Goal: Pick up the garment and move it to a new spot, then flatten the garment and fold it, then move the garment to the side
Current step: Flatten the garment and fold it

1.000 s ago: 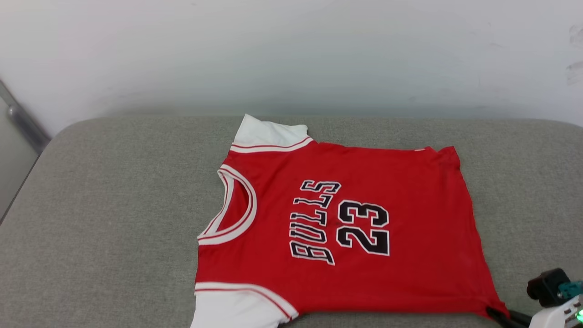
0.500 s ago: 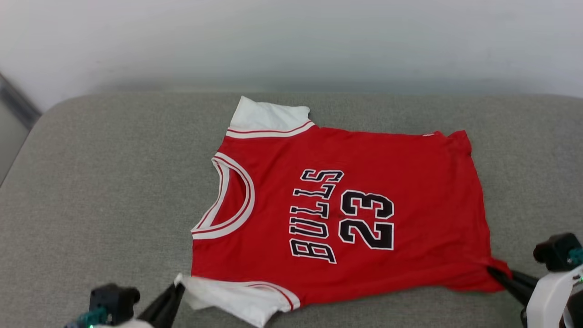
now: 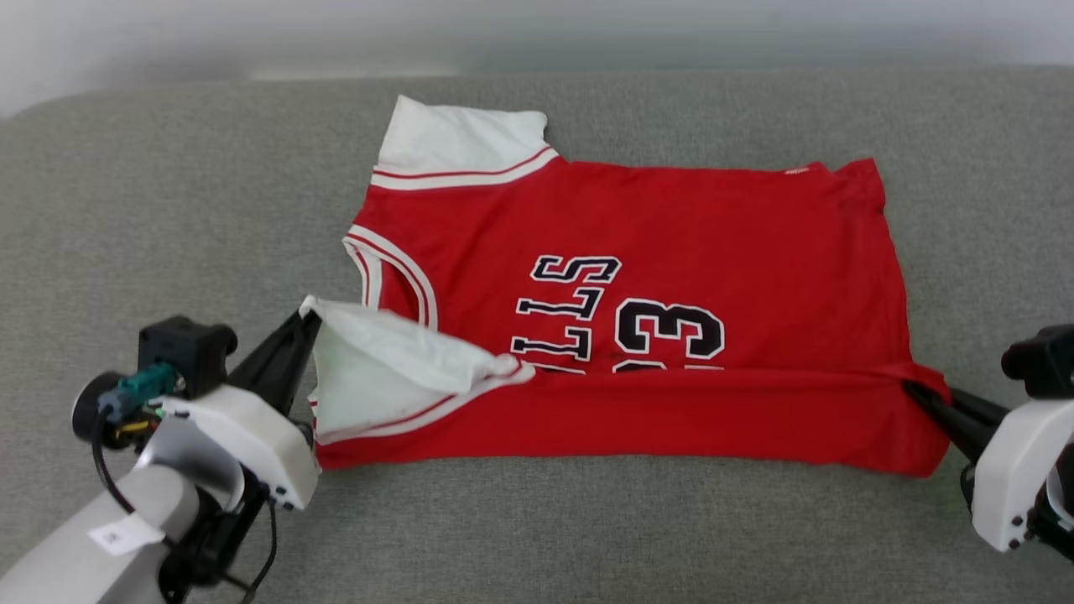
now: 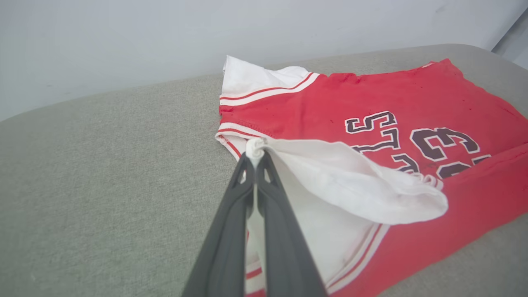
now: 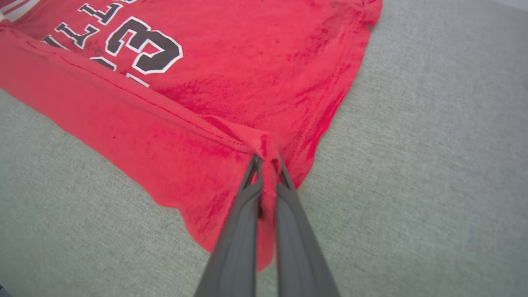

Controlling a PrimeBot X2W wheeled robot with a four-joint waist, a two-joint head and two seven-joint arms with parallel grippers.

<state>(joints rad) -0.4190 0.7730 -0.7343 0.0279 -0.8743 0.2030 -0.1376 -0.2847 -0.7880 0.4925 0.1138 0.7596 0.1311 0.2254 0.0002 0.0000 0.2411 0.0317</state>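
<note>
Broadly, a grey fabric-covered surface [image 3: 168, 210] spreads across the head view, with a pale wall [image 4: 123, 41] behind it in the left wrist view. On the middle of that surface lies the garment [image 3: 671, 218], a red jersey set sideways, its neckline [image 3: 394, 268] toward the robot's left and its hem toward the right. Its far half rests flat, while its near long edge is lifted and turned over toward the wall, so a red band of fabric covers the lower part of the print. At the left end the left gripper [image 3: 306, 323] is clamped tight on the tip of the near white sleeve [image 3: 377, 369], which hangs from it, bunched over the collar. At the right end the right gripper [image 3: 914, 390] is pinched closed on the near hem corner, red cloth puckered between its fingertips in the right wrist view. The far white sleeve [image 3: 453, 138] lies flat with its red-striped trim. Black white-edged letters [image 3: 570, 306] and a "3" [image 3: 667, 331] show above the fold.
</note>
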